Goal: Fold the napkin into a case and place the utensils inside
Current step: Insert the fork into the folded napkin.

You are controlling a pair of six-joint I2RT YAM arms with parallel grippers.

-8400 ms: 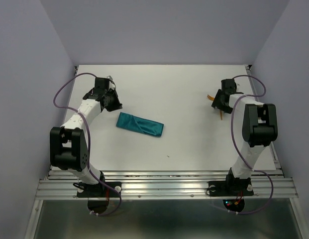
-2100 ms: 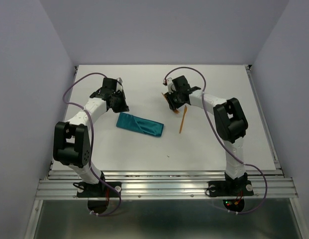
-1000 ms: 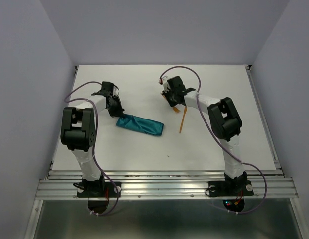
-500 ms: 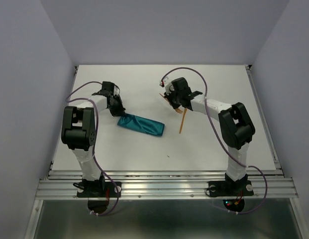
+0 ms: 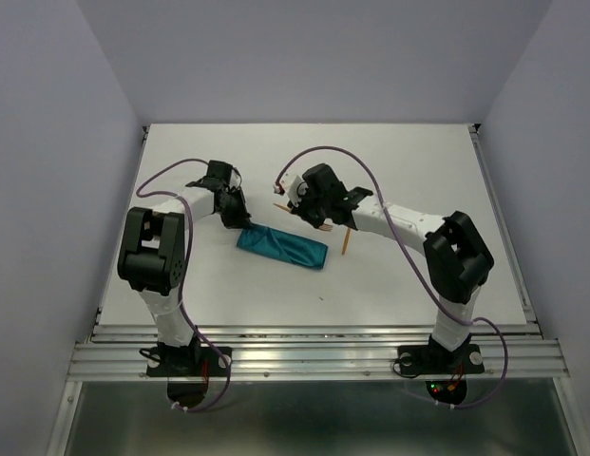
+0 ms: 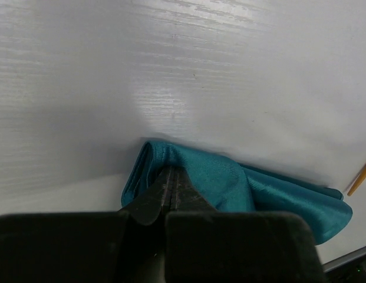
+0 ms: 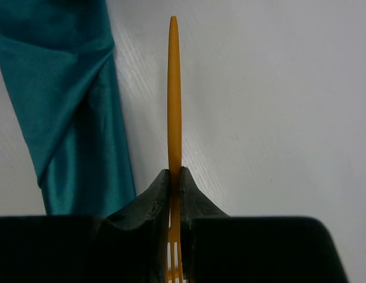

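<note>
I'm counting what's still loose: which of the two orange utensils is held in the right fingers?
The fork, its tined end pinched between the right fingers, handle pointing away beside the teal case. The other utensil lies loose on the table.

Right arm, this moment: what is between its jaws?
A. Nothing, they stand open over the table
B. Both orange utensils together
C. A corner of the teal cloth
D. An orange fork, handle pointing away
D: in the right wrist view the right arm's jaws are shut on the orange fork, its tines showing between them and its handle pointing away, beside the teal case.
</note>
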